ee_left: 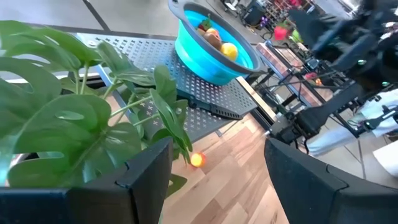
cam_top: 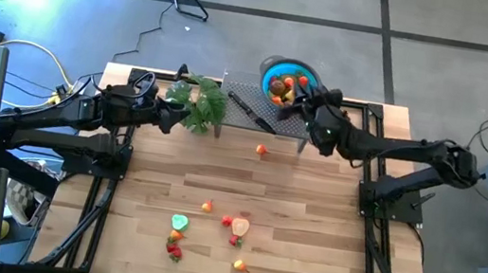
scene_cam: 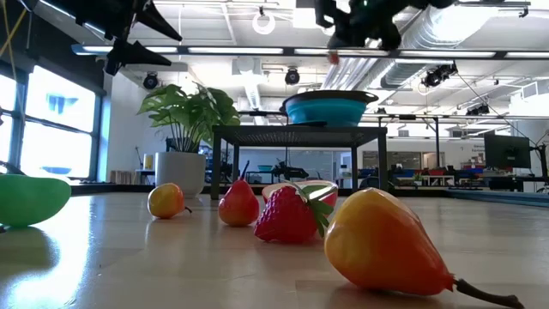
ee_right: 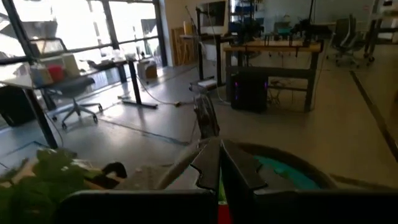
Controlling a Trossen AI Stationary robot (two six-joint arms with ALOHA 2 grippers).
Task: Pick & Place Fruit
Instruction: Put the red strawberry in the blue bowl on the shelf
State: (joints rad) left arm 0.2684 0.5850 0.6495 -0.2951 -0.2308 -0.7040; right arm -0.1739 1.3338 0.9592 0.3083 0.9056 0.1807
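Overhead, tabletop-level, two wrist views

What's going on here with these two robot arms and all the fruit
The robot is moving toy fruit from the table into the blue bowl on the black rack. The right gripper hangs above the bowl, shut on a small red fruit. The left gripper waits open beside the leafy plant. Several fruits already lie in the bowl; several more remain on the table.

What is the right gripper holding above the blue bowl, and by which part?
The right gripper is shut on a small red fruit; only a sliver shows between its fingertips, so the gripped part cannot be told.
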